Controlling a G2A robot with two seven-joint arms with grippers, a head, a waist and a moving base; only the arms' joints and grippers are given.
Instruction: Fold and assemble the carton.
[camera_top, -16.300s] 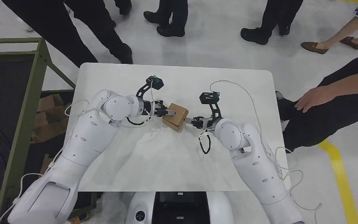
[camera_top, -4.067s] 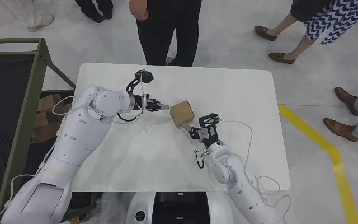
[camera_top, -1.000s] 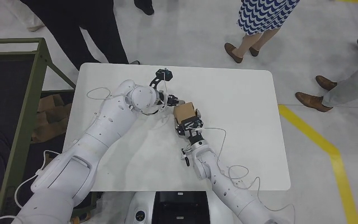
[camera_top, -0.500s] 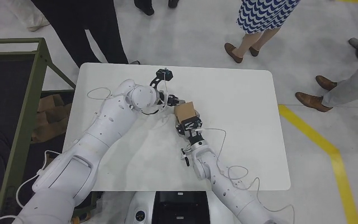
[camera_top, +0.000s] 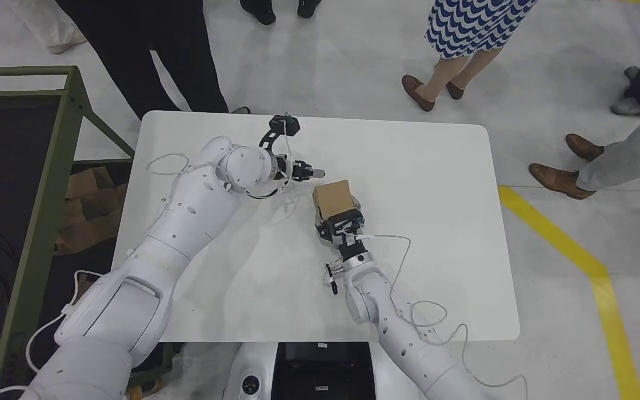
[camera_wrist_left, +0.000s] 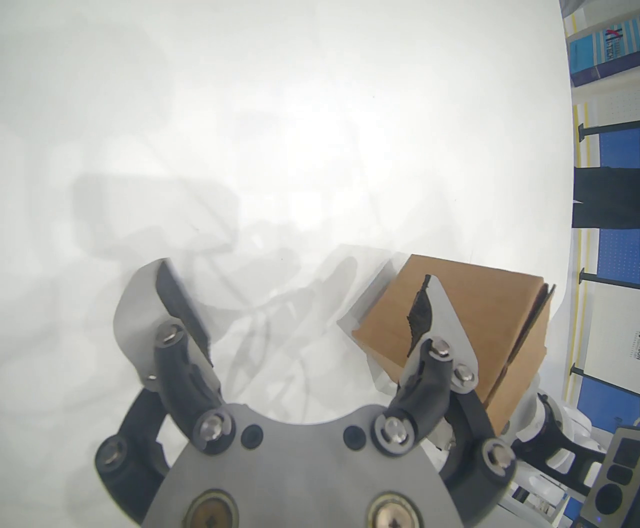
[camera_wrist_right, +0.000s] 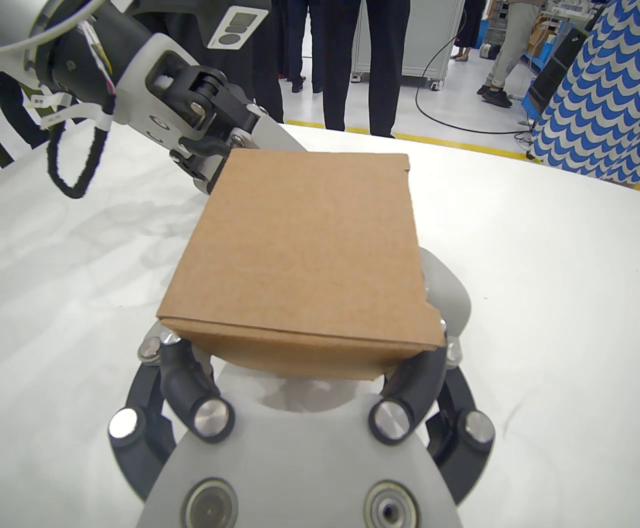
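A closed brown carton sits a little above the middle of the white table. My right gripper is shut on the carton's near end. In the right wrist view the carton covers the fingertips, with one grey finger showing at its side. My left gripper stands open just off the carton's far left corner. In the left wrist view the left gripper holds nothing, and one of its fingers overlaps the carton. Whether that finger touches it I cannot tell.
A green metal frame with loose cardboard pieces stands off the table's left side. Several people stand beyond the far edge and to the right. A thin cable trails from the right arm across the table.
My left gripper has drawn back from the carton's left side toward the far left and now stands apart. The right gripper and the carton have moved a little.
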